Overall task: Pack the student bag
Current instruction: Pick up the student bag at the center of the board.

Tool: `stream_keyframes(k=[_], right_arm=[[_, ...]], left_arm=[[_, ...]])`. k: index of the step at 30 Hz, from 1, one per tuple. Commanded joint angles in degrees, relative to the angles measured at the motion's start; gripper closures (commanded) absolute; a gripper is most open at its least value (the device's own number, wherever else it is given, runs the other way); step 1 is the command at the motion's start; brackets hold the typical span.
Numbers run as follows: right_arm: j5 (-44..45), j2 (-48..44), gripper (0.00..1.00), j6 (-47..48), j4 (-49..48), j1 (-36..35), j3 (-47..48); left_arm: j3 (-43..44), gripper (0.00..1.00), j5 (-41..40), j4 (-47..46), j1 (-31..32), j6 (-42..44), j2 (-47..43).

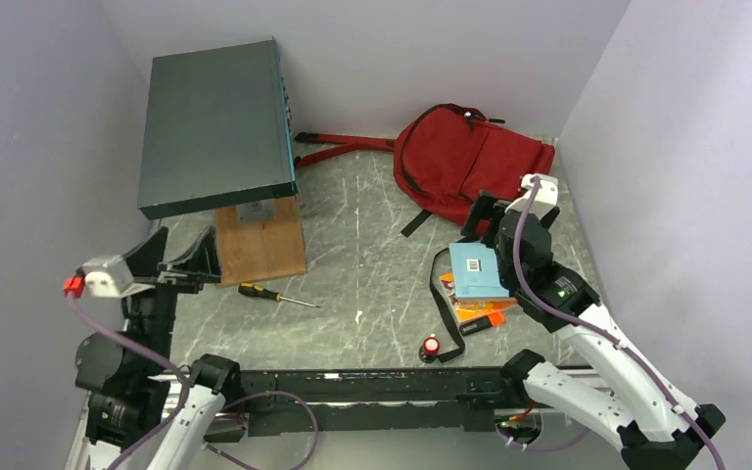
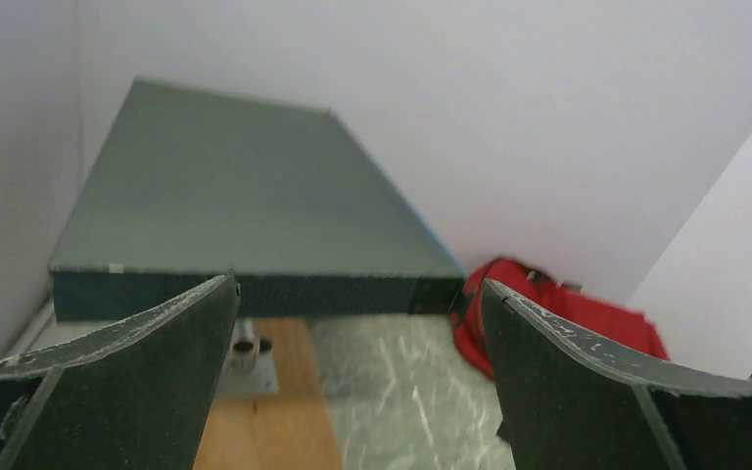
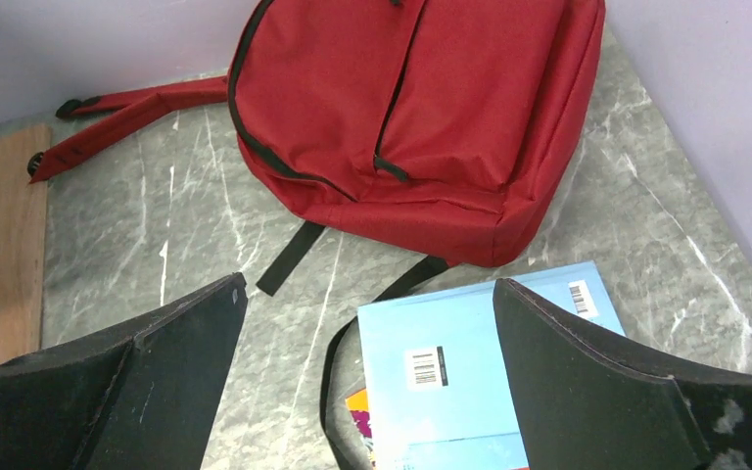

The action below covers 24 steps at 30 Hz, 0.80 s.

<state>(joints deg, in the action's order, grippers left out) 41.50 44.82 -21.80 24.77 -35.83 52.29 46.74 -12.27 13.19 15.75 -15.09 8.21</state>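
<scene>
The student bag [image 1: 470,159] lies flat at the back right of the table, dark red, zips closed, red shoulder straps [image 1: 348,147] stretched to the left. In the right wrist view the bag [image 3: 421,108] fills the top. My right gripper [image 1: 483,217] hovers open just in front of the bag, above a light blue book [image 3: 470,382] that lies on an orange book [image 1: 478,313]. A black webbing strap [image 3: 338,372] curls beside the books. My left gripper [image 1: 181,257] stands open at the left, nothing between its fingers; it faces the dark grey box.
A dark grey flat box [image 1: 217,125] rests on a wooden block [image 1: 262,240] at the back left. A screwdriver [image 1: 276,296] lies mid-table. A small red and white round object [image 1: 432,346] sits near the front edge. Walls close in on the left, the back and the right.
</scene>
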Motion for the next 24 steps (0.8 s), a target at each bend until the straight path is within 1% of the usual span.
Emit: stream_keyframes(k=[1, 3, 5, 9, 10, 12, 15, 17, 19, 21, 24], right_arm=[[-0.3, 4.5, 0.00, 1.5, -0.5, -0.2, 3.2], [-2.2, 7.9, 0.00, 3.1, -1.2, -0.2, 4.8], [-5.8, 11.1, 0.00, 5.2, -3.6, -0.1, 5.7], [-10.0, 19.5, 0.00, 8.2, -11.9, 1.1, 7.3], [-10.6, 22.1, 0.00, 8.0, -13.7, 1.9, 7.8], [-14.7, 28.6, 0.00, 6.6, -16.1, 4.9, 10.0], [-20.9, 37.9, 0.00, 3.4, -18.9, 10.2, 14.6], [-21.8, 43.9, 0.00, 2.3, -19.4, 11.5, 19.2], [-22.6, 49.5, 0.00, 2.6, -22.3, 12.3, 23.0], [-24.0, 55.4, 0.00, 2.5, -24.5, 13.2, 27.2], [-25.1, 64.8, 0.00, 2.0, -24.5, 13.8, 36.6]], left_arm=[[2.0, 0.01, -4.6, 10.7, 0.2, -5.3, 2.0], [3.1, 0.01, -6.8, 15.4, 0.2, -9.3, 1.3], [4.1, 0.01, -7.8, 18.9, 0.2, -10.7, 0.1], [2.2, 0.01, -1.6, 17.0, 0.2, -8.2, -5.8], [1.4, 0.01, -0.1, 16.0, 0.2, -7.7, -7.4], [0.3, 0.01, 4.0, 14.3, 0.2, -6.9, -9.3], [1.2, 0.01, 4.2, 17.8, 0.2, -8.1, -8.7], [2.8, 0.01, 3.5, 21.7, 0.3, -8.6, -5.7], [3.7, 0.01, 3.8, 24.6, 0.3, -8.3, -4.3], [3.1, 0.01, 5.0, 25.6, 0.3, -7.6, -4.5], [0.3, 0.01, 6.5, 25.3, 0.3, -7.6, -7.3]])
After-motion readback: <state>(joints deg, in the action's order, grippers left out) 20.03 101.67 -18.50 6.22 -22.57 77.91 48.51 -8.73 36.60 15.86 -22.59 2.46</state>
